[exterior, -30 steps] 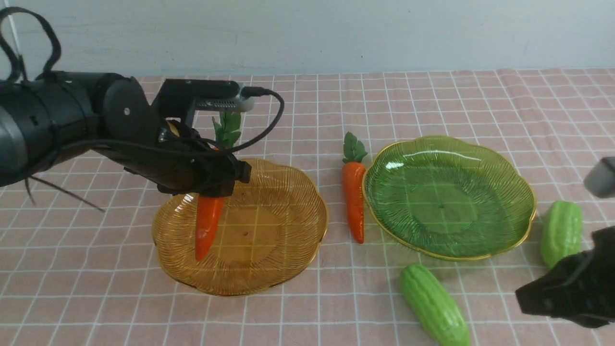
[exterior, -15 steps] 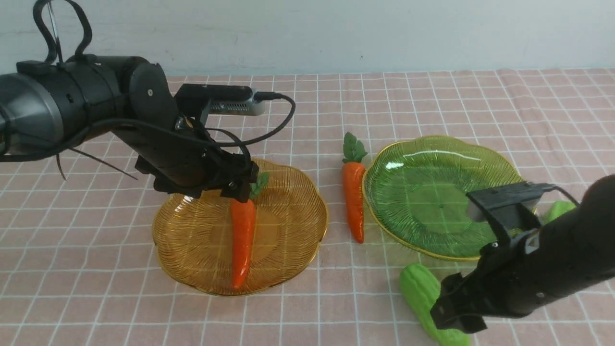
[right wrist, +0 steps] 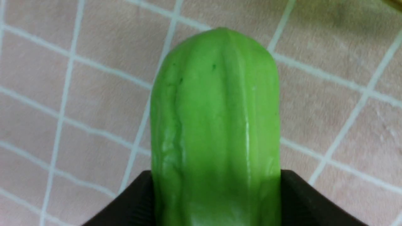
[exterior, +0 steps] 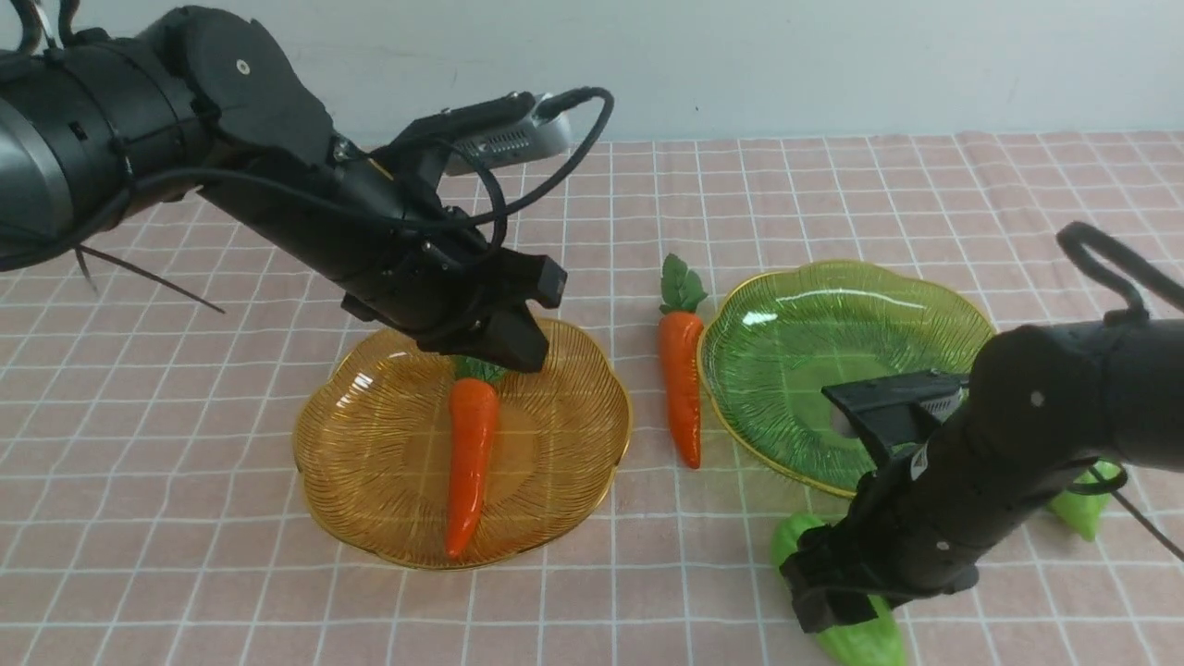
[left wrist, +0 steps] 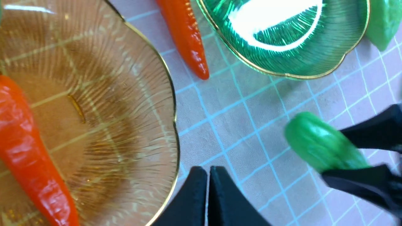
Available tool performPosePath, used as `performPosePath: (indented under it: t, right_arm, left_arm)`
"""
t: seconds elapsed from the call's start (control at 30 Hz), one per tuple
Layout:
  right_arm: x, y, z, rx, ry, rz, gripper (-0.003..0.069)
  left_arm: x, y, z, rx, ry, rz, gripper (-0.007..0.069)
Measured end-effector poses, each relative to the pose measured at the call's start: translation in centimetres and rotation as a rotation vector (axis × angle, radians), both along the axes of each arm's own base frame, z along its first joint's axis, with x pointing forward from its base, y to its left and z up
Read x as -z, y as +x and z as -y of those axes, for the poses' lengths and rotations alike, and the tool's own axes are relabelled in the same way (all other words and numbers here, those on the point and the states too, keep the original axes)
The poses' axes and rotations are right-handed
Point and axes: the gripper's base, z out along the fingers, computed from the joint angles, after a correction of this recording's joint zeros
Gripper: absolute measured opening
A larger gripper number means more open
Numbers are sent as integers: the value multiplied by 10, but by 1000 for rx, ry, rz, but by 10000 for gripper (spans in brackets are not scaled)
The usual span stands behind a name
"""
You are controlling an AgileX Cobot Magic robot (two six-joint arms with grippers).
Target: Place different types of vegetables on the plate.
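One orange carrot [exterior: 470, 444] lies in the amber plate [exterior: 370, 518]; it also shows in the left wrist view [left wrist: 25, 150]. My left gripper [exterior: 518, 347] hangs well above the plate, shut and empty [left wrist: 207, 188]. A second carrot [exterior: 682, 379] lies on the cloth between the amber plate and the green plate [exterior: 851, 370]. My right gripper [exterior: 823, 601] is closed on a light green gourd [exterior: 865, 638] that rests on the cloth in front of the green plate; its fingers press both sides [right wrist: 216, 175]. Another gourd [exterior: 1078, 513] lies partly hidden behind the right arm.
A pink checked cloth [exterior: 832, 185] covers the table up to a pale wall at the back. The green plate holds nothing. The left arm's cable loops above the amber plate's far side.
The left gripper set the carrot down in the amber plate, let go, shut and rose to the right. The right arm came in and closed round the front gourd.
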Motion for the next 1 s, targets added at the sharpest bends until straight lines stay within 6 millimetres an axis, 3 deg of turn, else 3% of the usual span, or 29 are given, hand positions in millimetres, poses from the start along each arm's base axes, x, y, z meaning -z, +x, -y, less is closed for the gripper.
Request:
performPosePath:
  t: [0.1,0.17,0.23,0.37,0.47,0.73,0.9,1.0]
  right_arm:
    - [-48,-14,9,-11,53,128,435]
    - [-73,-13,20,28,83,238,435]
    - [-91,-3,32,106,102,328,435]
    - [-106,23,52,243,122,411,435]
    - [-102,55,64,316,108,405,435]
    - [-70,105,58,323,76,334,435]
    - [-50,130,52,323,65,301,457]
    - [-45,138,51,318,63,301,497]
  left_arm:
    - [1,-4,9,35,37,24,-3]
    - [-1,-3,19,50,63,56,-3]
    - [-5,2,29,55,66,106,-3]
    - [-10,11,45,65,52,174,3]
    - [-10,20,58,74,50,219,31]
    - [-1,52,75,29,47,264,167]
    - [26,83,88,30,91,274,355]
    - [38,95,92,31,112,286,426]
